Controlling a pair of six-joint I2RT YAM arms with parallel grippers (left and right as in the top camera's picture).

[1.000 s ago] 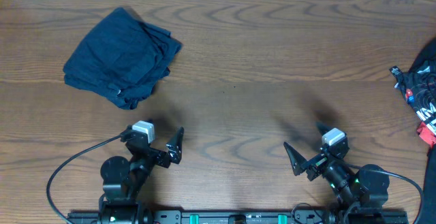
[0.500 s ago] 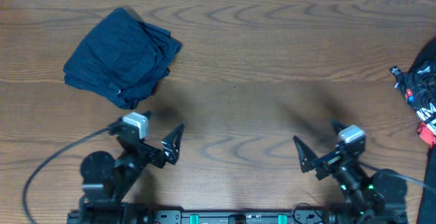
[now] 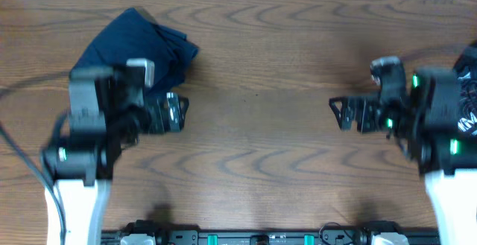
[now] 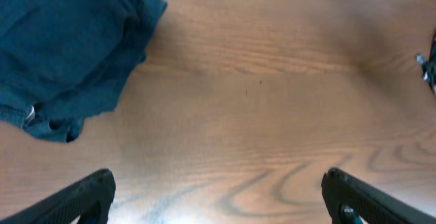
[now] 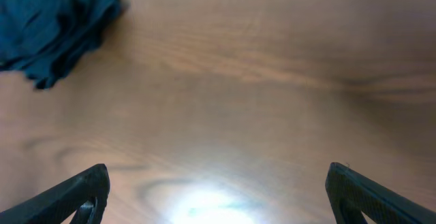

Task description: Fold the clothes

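The clothes, a black jersey (image 3: 472, 118) with white and red marks, lie at the table's far right edge, mostly hidden behind my right arm. A dark sliver of the jersey (image 4: 429, 67) shows at the right border of the left wrist view. My left gripper (image 3: 179, 113) hangs open over bare wood left of centre, nothing between its fingers (image 4: 218, 186). My right gripper (image 3: 339, 115) is open too, facing the table's middle, a little left of the jersey and empty (image 5: 218, 180).
A folded dark-blue garment (image 3: 145, 36) lies at the back left, its near part under my left arm; it also shows in the left wrist view (image 4: 61, 47) and the right wrist view (image 5: 54, 26). Brown wooden table (image 3: 257, 74) between the arms.
Both arms have lifted from the near edge and swung outward and farther onto the table. The left now covers part of the blue garment, the right most of the jersey. Both grippers stayed open.
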